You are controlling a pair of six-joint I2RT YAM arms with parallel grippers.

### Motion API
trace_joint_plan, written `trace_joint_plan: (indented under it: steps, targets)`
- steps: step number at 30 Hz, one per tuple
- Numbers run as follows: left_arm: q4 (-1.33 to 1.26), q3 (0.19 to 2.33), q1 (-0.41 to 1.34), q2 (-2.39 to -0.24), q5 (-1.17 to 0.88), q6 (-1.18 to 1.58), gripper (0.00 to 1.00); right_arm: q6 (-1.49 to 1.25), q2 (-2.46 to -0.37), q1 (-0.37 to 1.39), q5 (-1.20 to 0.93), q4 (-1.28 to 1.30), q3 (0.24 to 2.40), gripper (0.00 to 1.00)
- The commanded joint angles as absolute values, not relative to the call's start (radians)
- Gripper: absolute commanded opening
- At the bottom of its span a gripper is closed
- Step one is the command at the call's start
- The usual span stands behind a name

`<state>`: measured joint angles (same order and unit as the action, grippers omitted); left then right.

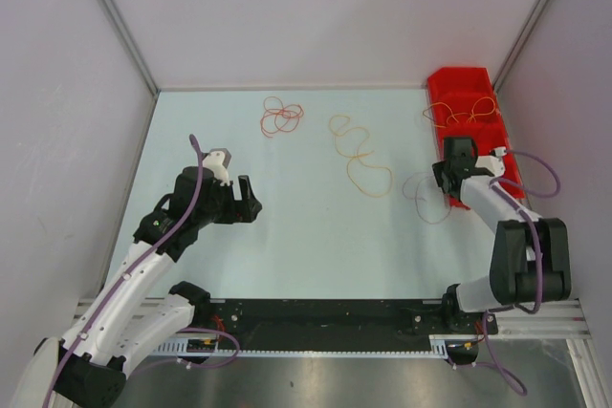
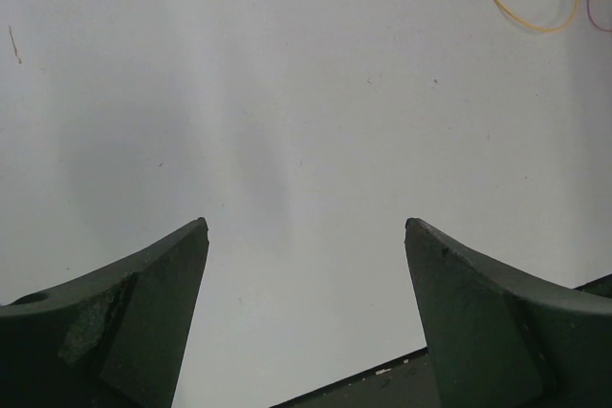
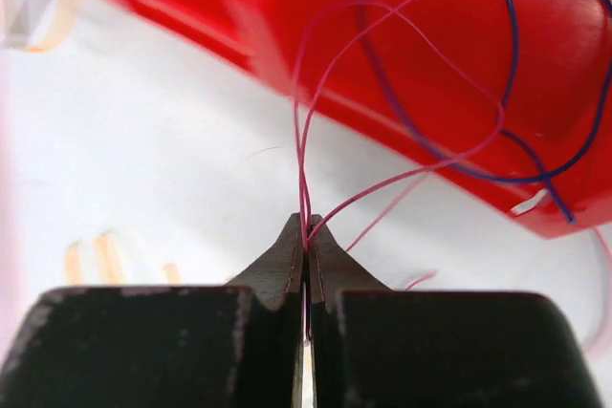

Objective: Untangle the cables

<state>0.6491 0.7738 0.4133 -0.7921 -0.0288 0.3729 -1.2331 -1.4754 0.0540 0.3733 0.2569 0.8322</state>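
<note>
A pale table point(image 1: 306, 236) boxed in by white walls point(image 1: 316, 7), with a red bin point(image 1: 459, 74) just beyond the tips of the right gripper point(image 3: 306, 226). That gripper's fingers are pressed together on a pink cable point(image 3: 300, 140). Its strands rise straight from the tips and loop in front of the bin, crossing a dark blue cable point(image 3: 514, 45) there. These wires look almost weightless, floppy and quick to snag, so I'd take one strand clear of the crossings and draw it gently. The left gripper point(image 2: 306, 226) hangs with fingers wide apart, nothing between them. The orange-yellow cable point(image 2: 521, 16) lies well ahead to its right, and the red cable point(image 1: 282, 118) farther off.
</note>
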Motion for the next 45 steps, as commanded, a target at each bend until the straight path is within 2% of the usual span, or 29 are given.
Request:
trace_joint_plan:
  steps: [1,8,14,28,38,45]
  targets:
    - [0.62,0.773,0.419,-0.781,-0.017,0.36,0.89,-1.192,-1.33,0.029,0.351,0.244,0.88,0.0]
    - [0.623,0.773,0.419,-0.776,-0.006,0.362,0.89,-1.131,-1.16,-0.086,0.27,0.281,0.9,0.0]
    - [0.624,0.775,0.419,-0.776,-0.003,0.365,0.89,-1.071,-1.112,-0.193,0.184,0.276,0.904,0.0]
    - [0.634,0.776,0.42,-0.793,0.035,0.371,0.89,-1.054,-1.27,-0.388,0.046,0.087,0.931,0.0]
    - [0.638,0.776,0.419,-0.81,0.052,0.376,0.89,-1.132,-1.376,-0.416,-0.07,-0.034,0.957,0.0]
    - [0.638,0.778,0.42,-0.813,0.054,0.376,0.89,-1.091,-1.407,-0.429,-0.078,-0.019,0.973,0.0]
